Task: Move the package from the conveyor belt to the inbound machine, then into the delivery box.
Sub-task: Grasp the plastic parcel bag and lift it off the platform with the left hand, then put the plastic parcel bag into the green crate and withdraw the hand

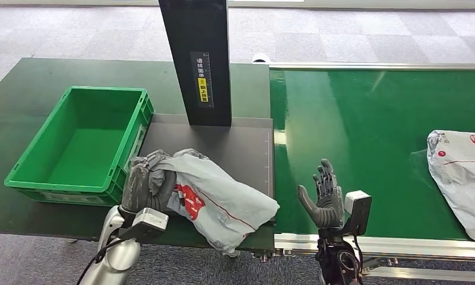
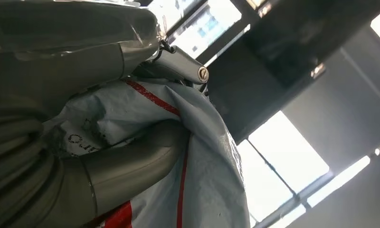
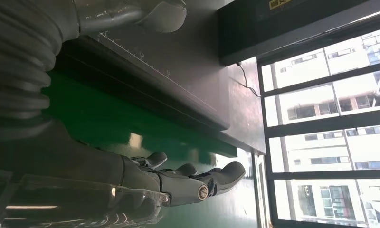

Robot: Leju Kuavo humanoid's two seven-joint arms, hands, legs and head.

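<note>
we see a green crate sitting on the dark green table, just left of the inbound machine's grey platform; the crate's floor is bare green plastic. a black upright post with a yellow label rises from the back of that platform.

the package is a crumpled grey plastic mailer bag with red printing and a thin red line, lying on the platform's near edge, its lower end hanging past the front. our left hand grips its left end, fingers wrapped over the bag; in the left wrist view the grey thumb presses into the bag's folds.

our right hand hovers over the green conveyor belt, holding nothing, fingers spread and pointing upward. a second grey bag with red marks lies on the belt at the far right.

the floor beyond is grey carpet tile. the right wrist view shows large windows with buildings outside.
</note>
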